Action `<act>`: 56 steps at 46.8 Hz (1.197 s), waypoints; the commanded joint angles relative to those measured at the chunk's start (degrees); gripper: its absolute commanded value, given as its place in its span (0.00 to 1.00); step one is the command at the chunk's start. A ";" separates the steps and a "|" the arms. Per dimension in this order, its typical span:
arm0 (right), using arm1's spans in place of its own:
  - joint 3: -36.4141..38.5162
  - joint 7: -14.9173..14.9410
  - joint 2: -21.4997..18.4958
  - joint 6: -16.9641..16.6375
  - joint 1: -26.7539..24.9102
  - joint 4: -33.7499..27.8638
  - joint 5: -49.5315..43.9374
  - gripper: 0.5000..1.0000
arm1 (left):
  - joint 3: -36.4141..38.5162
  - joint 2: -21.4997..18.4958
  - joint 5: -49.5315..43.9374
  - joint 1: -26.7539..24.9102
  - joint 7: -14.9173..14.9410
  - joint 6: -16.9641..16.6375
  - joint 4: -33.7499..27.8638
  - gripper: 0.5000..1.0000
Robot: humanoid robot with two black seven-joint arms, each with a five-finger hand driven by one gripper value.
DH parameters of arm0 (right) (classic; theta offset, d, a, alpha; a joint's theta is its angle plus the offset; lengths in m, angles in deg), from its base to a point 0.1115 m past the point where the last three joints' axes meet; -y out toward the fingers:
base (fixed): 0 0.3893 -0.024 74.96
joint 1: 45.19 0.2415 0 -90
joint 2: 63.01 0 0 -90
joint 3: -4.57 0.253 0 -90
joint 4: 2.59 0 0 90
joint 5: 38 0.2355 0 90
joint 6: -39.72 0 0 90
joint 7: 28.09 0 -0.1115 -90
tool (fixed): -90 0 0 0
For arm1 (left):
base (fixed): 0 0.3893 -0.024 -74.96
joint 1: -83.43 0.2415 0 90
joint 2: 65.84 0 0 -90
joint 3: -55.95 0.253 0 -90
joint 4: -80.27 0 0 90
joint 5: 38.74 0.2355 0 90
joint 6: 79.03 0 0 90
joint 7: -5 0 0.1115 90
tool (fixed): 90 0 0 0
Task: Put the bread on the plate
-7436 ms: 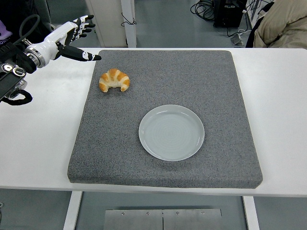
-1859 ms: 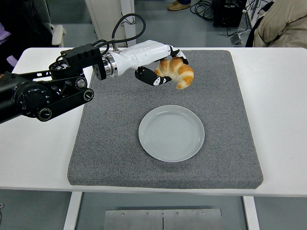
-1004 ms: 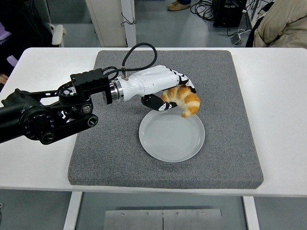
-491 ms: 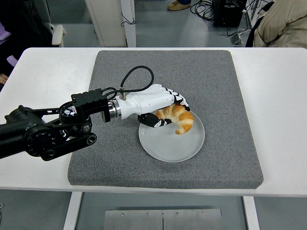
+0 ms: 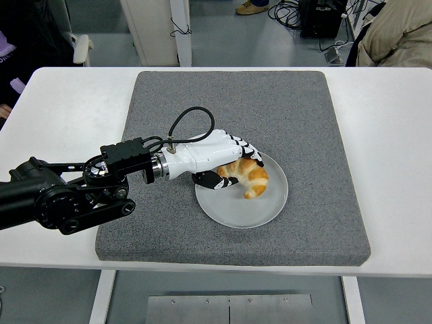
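- The left hand (image 5: 226,162) reaches low over the plate (image 5: 264,210), palm down.
- Its fingers are curled around the croissant (image 5: 247,177), which is held just above the plate.

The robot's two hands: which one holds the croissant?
The left hand, over the plate, grips the croissant. The right hand is out of view.

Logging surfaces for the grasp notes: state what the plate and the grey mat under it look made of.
Plate: likely glazed ceramic, possibly melamine; pale grey-white, smooth, with a soft sheen and faint concentric rings. Mat: looks like dense foam or felt; speckled dark grey, matte, grainy, with thick, soft-cornered edges lying on the white table.
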 commanded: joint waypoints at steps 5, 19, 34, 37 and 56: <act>0.00 0.00 0.00 -0.04 0.01 0.00 0.00 1.00 | -0.08 0.05 -0.01 0.65 0.00 -0.02 0.01 0.00; 0.00 0.00 0.00 -0.04 0.01 0.00 0.00 1.00 | -0.08 0.31 -0.01 1.18 0.00 -0.02 0.01 0.00; 0.00 0.00 0.00 -0.04 0.01 0.00 0.00 1.00 | 2.12 0.23 -0.01 1.27 0.00 -0.02 0.01 0.00; 0.00 0.00 0.00 -0.04 0.01 0.00 0.00 1.00 | 2.12 0.23 -0.10 1.27 0.00 -0.02 0.01 0.00; 0.00 0.00 0.00 0.05 0.01 0.00 0.00 1.00 | 0.62 0.14 -6.42 0.48 -2.98 0.77 0.18 0.94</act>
